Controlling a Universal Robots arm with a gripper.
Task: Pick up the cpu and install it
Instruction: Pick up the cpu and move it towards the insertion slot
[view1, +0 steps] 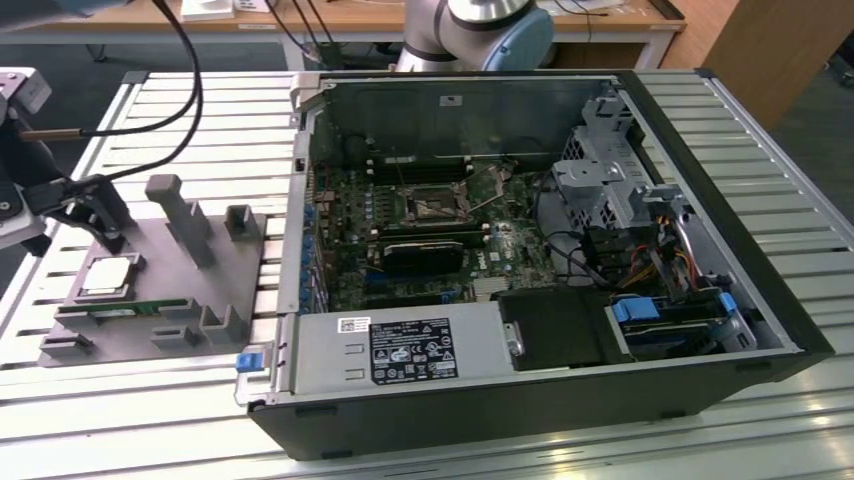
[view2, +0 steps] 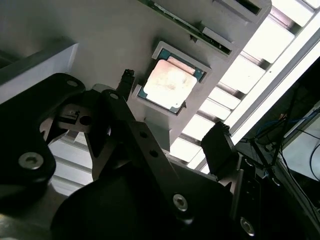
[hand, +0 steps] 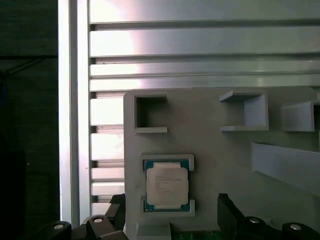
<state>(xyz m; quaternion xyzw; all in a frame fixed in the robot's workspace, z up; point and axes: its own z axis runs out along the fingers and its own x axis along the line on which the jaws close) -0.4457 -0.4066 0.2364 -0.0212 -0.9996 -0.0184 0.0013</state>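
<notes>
Hovering above the cpu (hand: 166, 185) with gripper (hand: 171, 202) spread wide and holding nothing. Lying flat, metal top up, in a square pocket of the grey tray (view1: 247, 270), at the exterior view's left of the open computer case (view1: 561, 410), well apart from its socket (view1: 434, 207).

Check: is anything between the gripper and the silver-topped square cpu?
Nothing visible: in the first wrist view the silver-topped square cpu lies bare in the grey plastic tray, the open black gripper above it.

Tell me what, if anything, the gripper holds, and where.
Nothing. The open gripper is above the cpu, which lies untouched in the grey tray.
</notes>
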